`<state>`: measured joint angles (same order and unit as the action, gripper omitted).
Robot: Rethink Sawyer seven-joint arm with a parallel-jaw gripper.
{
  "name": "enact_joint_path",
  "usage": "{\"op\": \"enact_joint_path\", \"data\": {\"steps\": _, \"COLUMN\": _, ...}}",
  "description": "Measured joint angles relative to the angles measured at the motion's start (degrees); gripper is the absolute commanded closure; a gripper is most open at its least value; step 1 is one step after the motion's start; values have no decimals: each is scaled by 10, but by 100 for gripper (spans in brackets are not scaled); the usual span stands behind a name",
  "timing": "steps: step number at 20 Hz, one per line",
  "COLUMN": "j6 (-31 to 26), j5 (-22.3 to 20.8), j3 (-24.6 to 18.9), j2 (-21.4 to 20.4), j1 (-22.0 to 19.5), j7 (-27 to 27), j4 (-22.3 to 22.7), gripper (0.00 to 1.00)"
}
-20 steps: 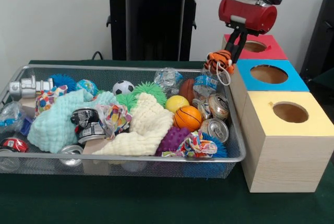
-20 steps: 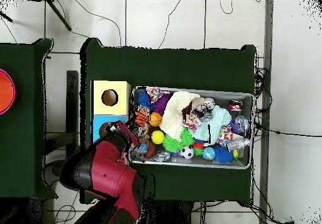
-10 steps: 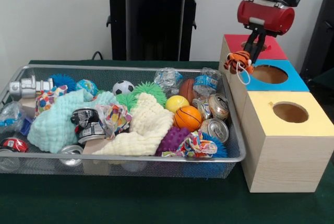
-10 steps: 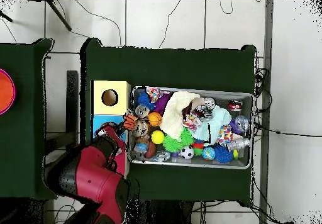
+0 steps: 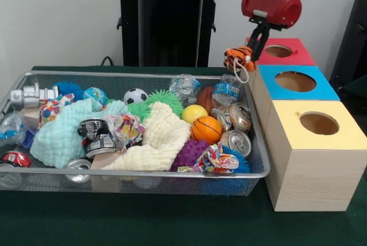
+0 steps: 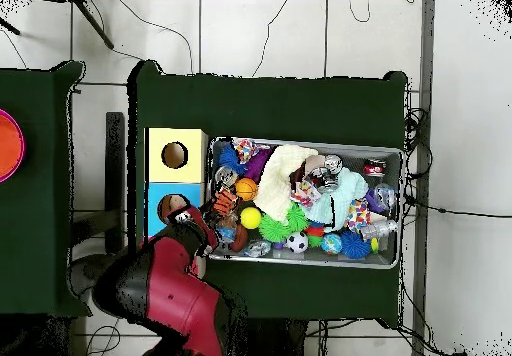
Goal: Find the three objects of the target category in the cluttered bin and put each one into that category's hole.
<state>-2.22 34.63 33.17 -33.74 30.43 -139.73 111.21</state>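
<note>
**Striped Toy Held Above the Bin Corner**

The gripper (image 5: 250,51) is clamped on a small orange-and-black striped soft toy (image 5: 238,59), suspended above the far right corner of the wire mesh bin (image 5: 143,172), just beside the red-topped wooden box (image 5: 289,57).

Handling, as a judgement: the toy looks light, soft and compressible; a white loop dangles below it and could snag. A pinch across the body appears adequate.

Obstructions: the blue-topped box (image 5: 321,88) and yellow-topped box (image 5: 344,131) stand in a row nearer the viewer. Crushed cans (image 5: 238,140), an orange basketball (image 5: 206,128) and a cream knitted cloth (image 5: 157,143) lie below in the bin.
</note>
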Motion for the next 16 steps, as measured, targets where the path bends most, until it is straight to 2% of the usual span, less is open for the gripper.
{"op": "enact_joint_path", "data": {"steps": 5, "j6": 0, "j5": 0, "j3": -25, "j2": -30, "j1": -43, "j7": 0, "j4": 26, "gripper": 100}}
{"op": "enact_joint_path", "data": {"steps": 8, "j6": 0, "j5": 0, "j3": -25, "j2": -36, "j1": -44, "j7": 0, "j4": 32, "gripper": 100}}
{"op": "enact_joint_path", "data": {"steps": 16, "j6": 0, "j5": 14, "j3": -13, "j2": -29, "j1": 28, "j7": 0, "j4": 36, "gripper": 100}}
